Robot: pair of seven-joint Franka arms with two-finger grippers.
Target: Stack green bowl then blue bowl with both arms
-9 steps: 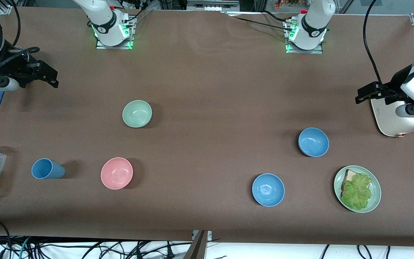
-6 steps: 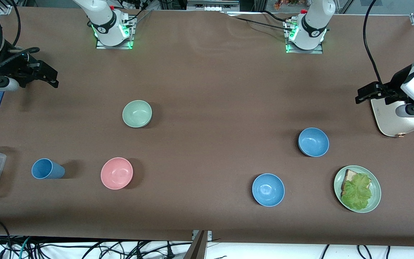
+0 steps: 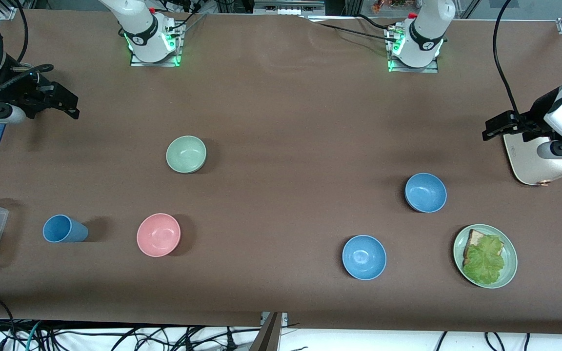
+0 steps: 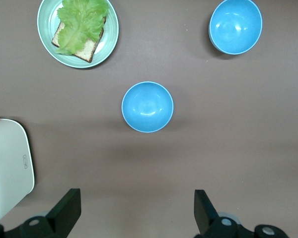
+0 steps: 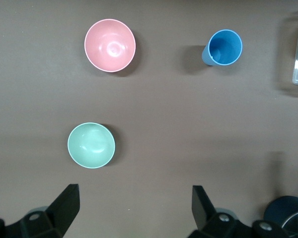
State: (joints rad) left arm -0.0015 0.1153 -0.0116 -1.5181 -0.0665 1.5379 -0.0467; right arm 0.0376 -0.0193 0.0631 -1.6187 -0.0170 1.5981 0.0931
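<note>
**Bowls lie unstacked as both pincers hang wide open**

On a matte brown worktop (image 3: 281,122), the pale sage-green bowl (image 3: 186,154) sits alone, round and plain, toward the right arm's end. A pink bowl (image 3: 158,234) of the same size and a tall blue cup (image 3: 65,229) stand nearer the front camera than it, well apart from each other. The muted blue bowl (image 3: 425,192) rests toward the left arm's end; a brighter blue bowl (image 3: 364,257) with a glossy glare lies nearer the front camera, and a flat green plate (image 3: 509,248) carries bread under ruffled lettuce.

The right pincer (image 3: 61,102) waits over the worktop's edge at its own end, fingers spread and holding nothing. The left pincer (image 3: 498,127) hangs just as open and empty, beside a white rounded appliance (image 3: 530,161). No object lies between either bowl and its nearer arm.

The right wrist view alone looks straight down into the green bowl (image 5: 91,145), pink bowl (image 5: 110,45) and cup (image 5: 225,47). The left wrist view does the same for the blue bowl (image 4: 147,106), showing its smooth inside.
</note>
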